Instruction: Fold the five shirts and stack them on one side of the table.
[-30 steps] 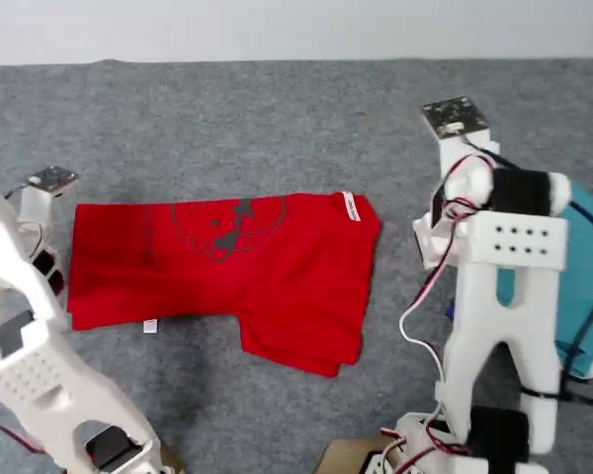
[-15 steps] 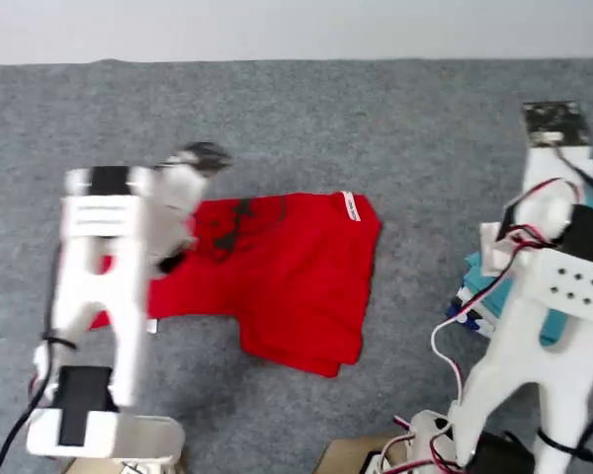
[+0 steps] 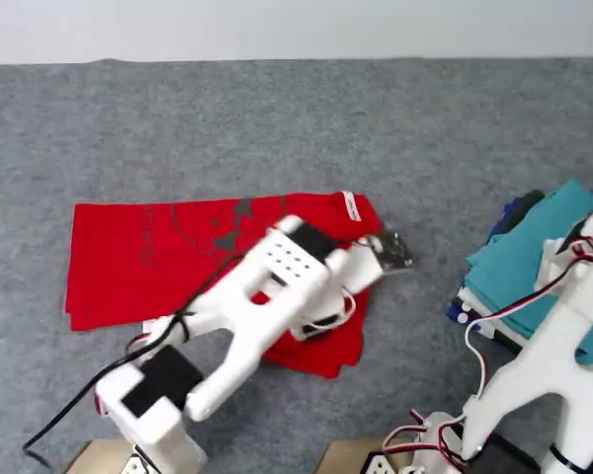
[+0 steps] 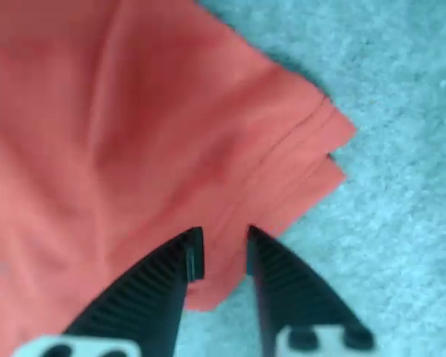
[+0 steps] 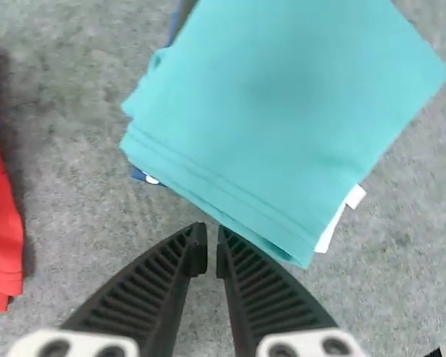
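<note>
A red shirt (image 3: 138, 257) lies partly folded on the grey table (image 3: 277, 118), left of centre. My left arm (image 3: 277, 286) stretches across it to its near right part. The left gripper (image 4: 224, 253) hovers open just above the red shirt (image 4: 134, 134), near a folded sleeve or hem edge, with nothing between its fingers. At the right side a folded teal shirt (image 3: 534, 252) tops a stack, with a blue shirt (image 3: 514, 209) peeking out below. The right gripper (image 5: 211, 249) is shut and empty, just off the near edge of the teal shirt (image 5: 282, 126).
The right arm (image 3: 563, 336) stands at the table's right edge beside the stack. Bare grey cloth stretches across the back of the table and between the red shirt (image 5: 0, 245) and the stack. Brown board corners (image 3: 351, 459) show at the front edge.
The left arm swung from the table's left edge across the red shirt to its right part. The right arm pulled away to the right, uncovering the teal stack.
</note>
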### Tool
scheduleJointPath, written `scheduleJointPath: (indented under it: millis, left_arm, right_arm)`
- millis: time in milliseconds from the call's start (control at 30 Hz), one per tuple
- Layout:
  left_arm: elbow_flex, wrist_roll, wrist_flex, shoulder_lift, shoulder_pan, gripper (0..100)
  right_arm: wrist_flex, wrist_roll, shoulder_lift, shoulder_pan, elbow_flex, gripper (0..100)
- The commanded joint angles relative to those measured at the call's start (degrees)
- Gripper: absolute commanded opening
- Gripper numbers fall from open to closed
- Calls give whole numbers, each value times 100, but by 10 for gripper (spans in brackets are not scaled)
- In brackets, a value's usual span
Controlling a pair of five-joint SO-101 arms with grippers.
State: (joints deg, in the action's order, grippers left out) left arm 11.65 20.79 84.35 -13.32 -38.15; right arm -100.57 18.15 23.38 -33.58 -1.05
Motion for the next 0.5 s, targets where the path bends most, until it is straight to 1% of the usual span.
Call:
scheduleJointPath:
  millis: [0, 233, 333, 400, 467]
  left_arm:
    - [-207, -88, -105, -229, -237, 149]
    - [-699, -88, -105, -985, -431, 152]
    - [-778, -88, -246, -1248, -431, 148]
    - [-796, -88, -281, -1345, -422, 122]
    - [-840, -62, -246, -1336, -457, 72]
  right_arm:
    - [-154, 53, 224, -180, -44, 35]
    - [-154, 53, 224, -180, -44, 35]
    - [-154, 53, 224, -171, -44, 35]
    - [-154, 53, 224, -171, -44, 35]
    - [-145, 53, 224, -171, -44, 35]
